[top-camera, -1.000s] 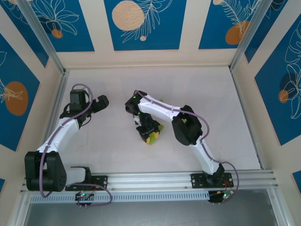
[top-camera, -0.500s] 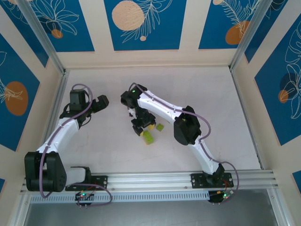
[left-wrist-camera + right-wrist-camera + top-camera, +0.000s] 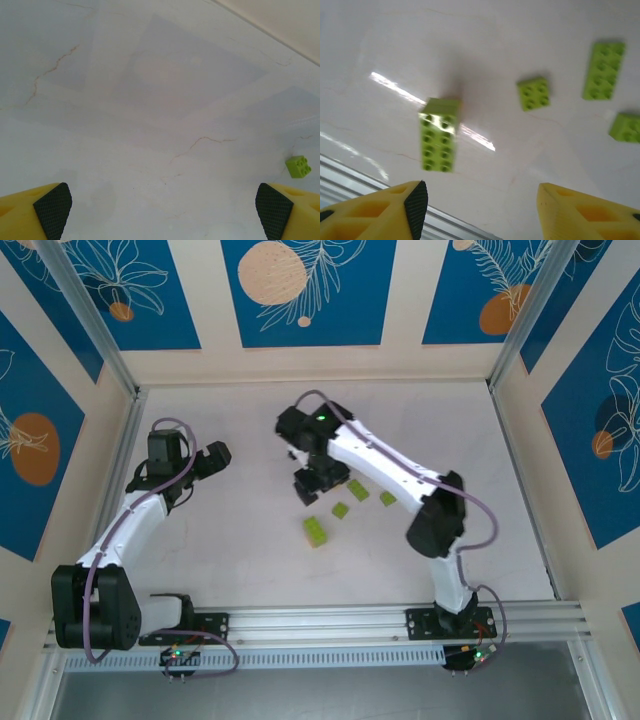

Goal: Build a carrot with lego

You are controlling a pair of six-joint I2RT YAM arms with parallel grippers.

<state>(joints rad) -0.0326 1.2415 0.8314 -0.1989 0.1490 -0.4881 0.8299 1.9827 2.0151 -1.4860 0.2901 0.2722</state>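
Found the right gripper [image 3: 308, 485] raised over the middle of the table [image 3: 480, 440], jaws apart with nothing between them. Saw the carrot [image 3: 316, 531] lying free on the surface just nearer the bases than that gripper, touched by neither arm. From the right wrist, made it out as a lime block with an even, studded top. Could not pick out an orange tip through the blur and glare. Judged it set there so the jaws stood free for another piece. Counted more loose lego beside it, toward the right arm's side: a square brick [image 3: 341, 510], a long brick [image 3: 357, 489] and a third brick [image 3: 388, 498]. Saw each of them apart from the others, studs up, and so open to a grab from above. Noted the left gripper [image 3: 215, 458] well apart on the left, jaws wide and empty, probably kept back so as not to crowd the work. Reckoned the build unfinished, with those pieces not yet joined.
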